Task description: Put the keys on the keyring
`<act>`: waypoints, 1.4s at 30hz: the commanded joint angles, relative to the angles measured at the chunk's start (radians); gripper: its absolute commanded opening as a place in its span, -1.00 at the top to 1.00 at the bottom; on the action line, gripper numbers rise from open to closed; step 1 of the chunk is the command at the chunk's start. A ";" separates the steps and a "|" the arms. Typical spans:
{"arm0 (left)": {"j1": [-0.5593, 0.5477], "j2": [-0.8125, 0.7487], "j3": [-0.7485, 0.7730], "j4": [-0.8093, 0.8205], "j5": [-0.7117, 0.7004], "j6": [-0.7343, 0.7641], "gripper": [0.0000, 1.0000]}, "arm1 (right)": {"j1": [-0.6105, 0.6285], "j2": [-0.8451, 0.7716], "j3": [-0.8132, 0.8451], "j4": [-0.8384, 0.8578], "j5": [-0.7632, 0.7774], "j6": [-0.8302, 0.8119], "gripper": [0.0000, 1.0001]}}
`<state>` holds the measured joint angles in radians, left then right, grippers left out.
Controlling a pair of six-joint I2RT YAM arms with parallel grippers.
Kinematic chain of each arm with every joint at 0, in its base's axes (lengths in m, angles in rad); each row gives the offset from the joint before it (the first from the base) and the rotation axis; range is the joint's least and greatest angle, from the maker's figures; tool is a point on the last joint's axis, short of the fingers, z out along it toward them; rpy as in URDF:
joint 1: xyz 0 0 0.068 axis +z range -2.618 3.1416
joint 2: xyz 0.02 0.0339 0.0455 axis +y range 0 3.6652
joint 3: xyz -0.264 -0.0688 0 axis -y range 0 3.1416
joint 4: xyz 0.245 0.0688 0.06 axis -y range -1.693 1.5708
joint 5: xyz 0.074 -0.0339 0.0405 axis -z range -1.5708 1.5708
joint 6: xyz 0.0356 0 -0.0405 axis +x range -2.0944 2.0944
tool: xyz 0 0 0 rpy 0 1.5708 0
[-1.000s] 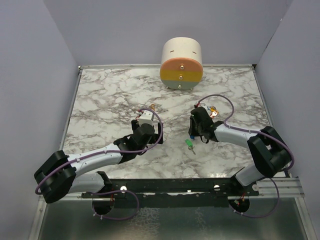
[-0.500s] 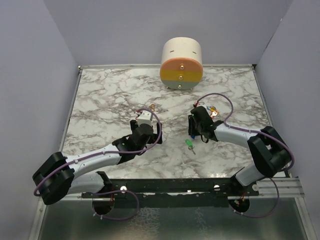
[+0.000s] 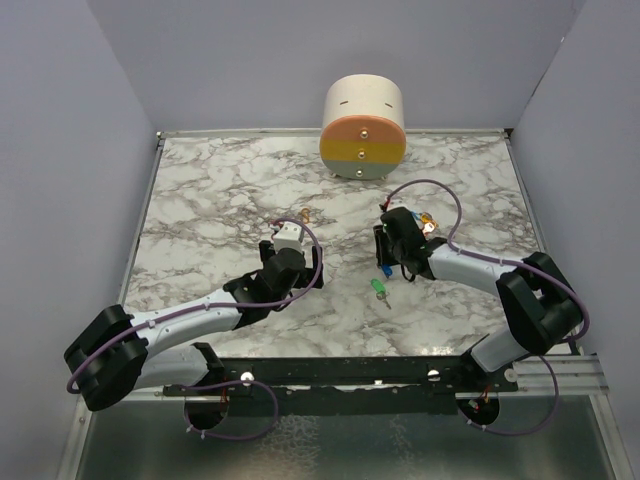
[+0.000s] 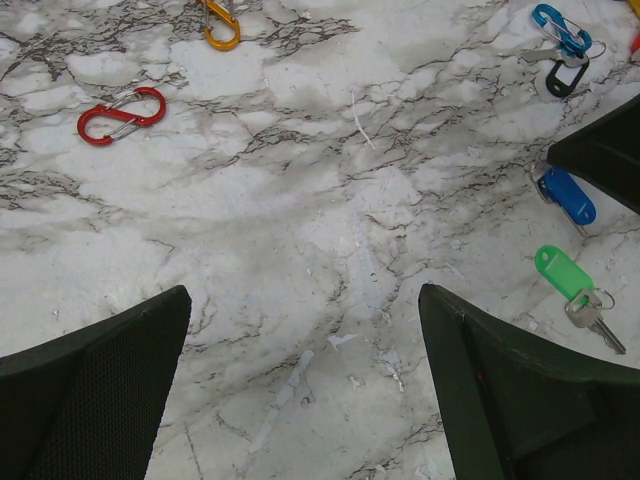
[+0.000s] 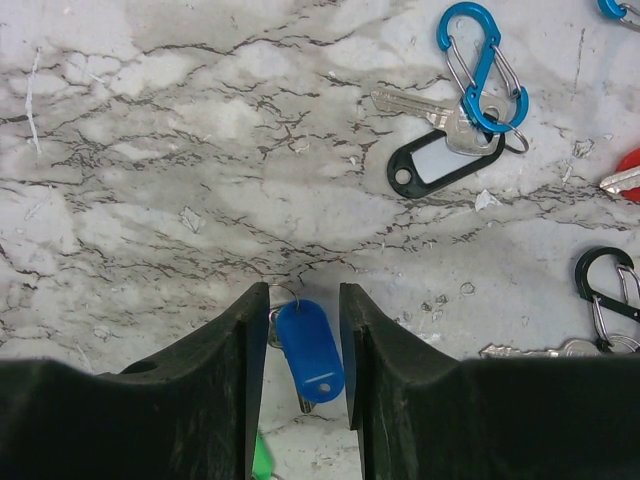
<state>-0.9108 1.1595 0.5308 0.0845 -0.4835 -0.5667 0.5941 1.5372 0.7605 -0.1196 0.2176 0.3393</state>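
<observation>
A blue-tagged key lies on the marble between the narrowly parted fingers of my right gripper, with a slit of table showing on each side of the tag. Its ring sits by the left fingertip. A green-tagged key lies just beside it, also seen from above. Further out, a black-tagged key hangs on a blue keyring clip. My left gripper stands wide open over bare marble, left of the keys.
A red clip and an orange clip lie ahead of the left gripper. A black clip and a red tag sit at the right. A cream drawer unit stands at the back.
The right gripper has shifted slightly toward the back of the table, staying over the blue-tagged key. The left arm has barely moved.
</observation>
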 commanded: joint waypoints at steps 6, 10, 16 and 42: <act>0.007 -0.024 -0.004 0.008 0.004 0.005 -0.98 | 0.002 0.018 0.035 0.038 -0.043 -0.051 0.38; 0.006 -0.023 -0.001 0.009 0.005 0.007 -0.98 | 0.002 0.030 0.036 0.040 -0.055 -0.058 0.40; 0.009 -0.021 0.002 0.007 0.006 0.011 -0.98 | 0.003 0.050 0.040 0.046 -0.068 -0.065 0.42; 0.018 -0.017 0.001 0.011 0.009 0.009 -0.98 | 0.001 0.013 0.028 0.066 -0.063 -0.071 0.98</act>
<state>-0.8978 1.1572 0.5308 0.0841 -0.4831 -0.5659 0.5941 1.5913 0.7715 -0.1013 0.1612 0.2745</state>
